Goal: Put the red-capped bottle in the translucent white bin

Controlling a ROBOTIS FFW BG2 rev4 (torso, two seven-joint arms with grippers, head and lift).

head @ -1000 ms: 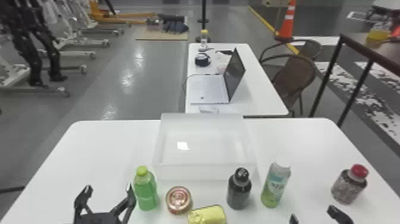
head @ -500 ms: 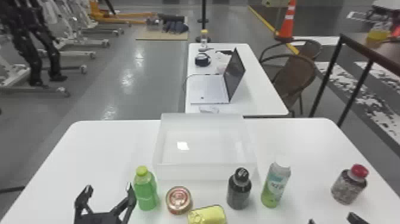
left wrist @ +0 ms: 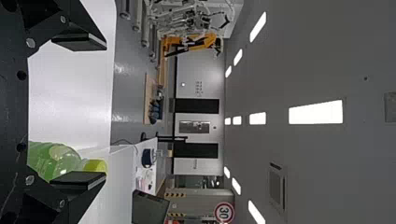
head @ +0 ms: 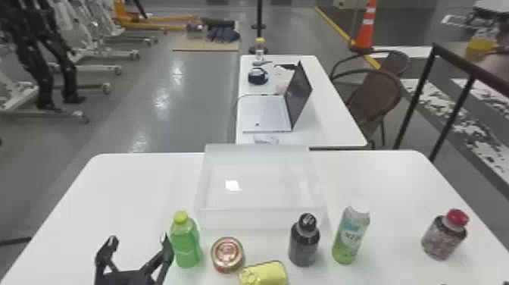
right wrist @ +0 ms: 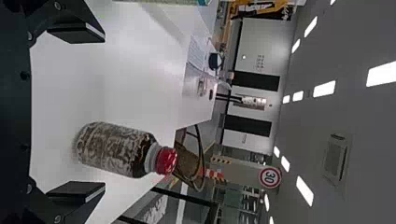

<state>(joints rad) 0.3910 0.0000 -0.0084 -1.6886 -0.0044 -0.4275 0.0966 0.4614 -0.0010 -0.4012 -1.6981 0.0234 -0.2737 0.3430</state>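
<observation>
Standing upright, red-capped bottle [head: 442, 238], brownish, mottled

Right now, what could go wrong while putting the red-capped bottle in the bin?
The red-capped bottle sits nearer one finger of the open right tool, which might bump it. It stands near the right edge of the table, so a push could tip it off. A low carry might clip the white-capped bottle by the bin.
</observation>
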